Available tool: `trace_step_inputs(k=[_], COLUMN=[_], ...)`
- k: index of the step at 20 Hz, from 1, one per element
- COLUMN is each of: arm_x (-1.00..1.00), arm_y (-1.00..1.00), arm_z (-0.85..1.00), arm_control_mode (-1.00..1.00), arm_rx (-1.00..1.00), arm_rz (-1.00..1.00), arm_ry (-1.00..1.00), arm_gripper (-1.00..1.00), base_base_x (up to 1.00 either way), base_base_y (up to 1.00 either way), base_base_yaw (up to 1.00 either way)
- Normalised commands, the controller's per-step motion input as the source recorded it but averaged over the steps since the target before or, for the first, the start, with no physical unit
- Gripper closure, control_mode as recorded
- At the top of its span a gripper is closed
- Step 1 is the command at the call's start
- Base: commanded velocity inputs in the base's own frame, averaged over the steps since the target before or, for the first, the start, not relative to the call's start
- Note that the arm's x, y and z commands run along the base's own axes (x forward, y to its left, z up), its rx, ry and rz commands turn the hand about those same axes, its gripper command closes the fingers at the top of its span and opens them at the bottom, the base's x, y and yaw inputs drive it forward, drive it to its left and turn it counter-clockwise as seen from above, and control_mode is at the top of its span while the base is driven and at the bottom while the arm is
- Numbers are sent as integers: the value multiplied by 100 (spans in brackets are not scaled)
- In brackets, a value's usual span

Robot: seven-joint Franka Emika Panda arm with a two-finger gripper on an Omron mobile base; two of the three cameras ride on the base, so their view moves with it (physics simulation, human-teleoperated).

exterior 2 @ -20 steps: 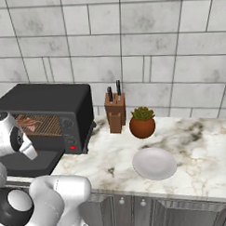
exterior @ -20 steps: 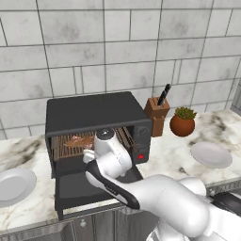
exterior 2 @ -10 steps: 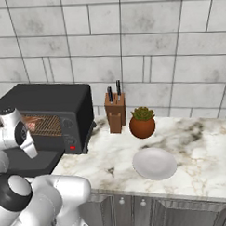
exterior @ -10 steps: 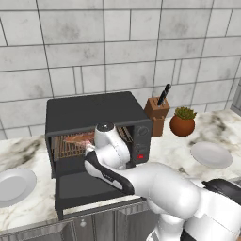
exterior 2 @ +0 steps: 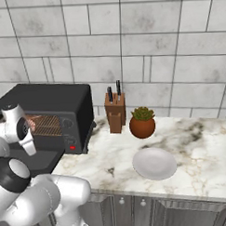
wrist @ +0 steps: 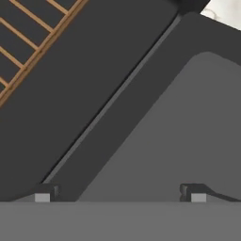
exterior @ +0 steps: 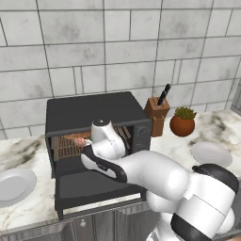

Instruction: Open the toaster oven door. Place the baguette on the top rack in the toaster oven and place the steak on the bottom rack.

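Note:
The black toaster oven (exterior: 94,113) (exterior 2: 49,101) stands on the counter with its door (exterior: 94,188) (wrist: 188,117) folded down flat. My white hand (exterior: 103,134) (exterior 2: 15,128) hovers just in front of the oven mouth, above the door. My gripper (wrist: 120,195) is open, its fingertips wide apart with nothing between them, pointing down at the door's inner face beside the copper rack (wrist: 33,42). A pink-red piece, the steak (exterior: 80,140) (exterior 2: 34,122), lies on a rack just left of the hand. I cannot tell the baguette apart from the copper wires.
A wooden knife block (exterior: 156,115) (exterior 2: 115,112) and a potted plant (exterior: 182,121) (exterior 2: 142,123) stand right of the oven. A white plate (exterior: 211,153) (exterior 2: 154,163) lies on the marble to the right, and another plate (exterior: 14,183) to the left.
My hand has lifted a little and moved toward the oven mouth, and the arm behind it has swung round. The jaws stayed open. The oven and door have not moved.

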Motion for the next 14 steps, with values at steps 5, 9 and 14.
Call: trace_step_inputs(k=[5, 9, 14], arm_x=[16, 20, 18], arm_y=[5, 1, 1], arm_z=[-4, -2, -7], arm_control_mode=[-100, -100, -100], arm_rx=[0, 0, 0], arm_rz=[-8, -6, -6], arm_ry=[7, 10, 15], arm_gripper=[-100, -100, -100], base_base_x=[0, 0, 0], base_base_y=[0, 0, 0], base_base_yaw=[0, 0, 0])
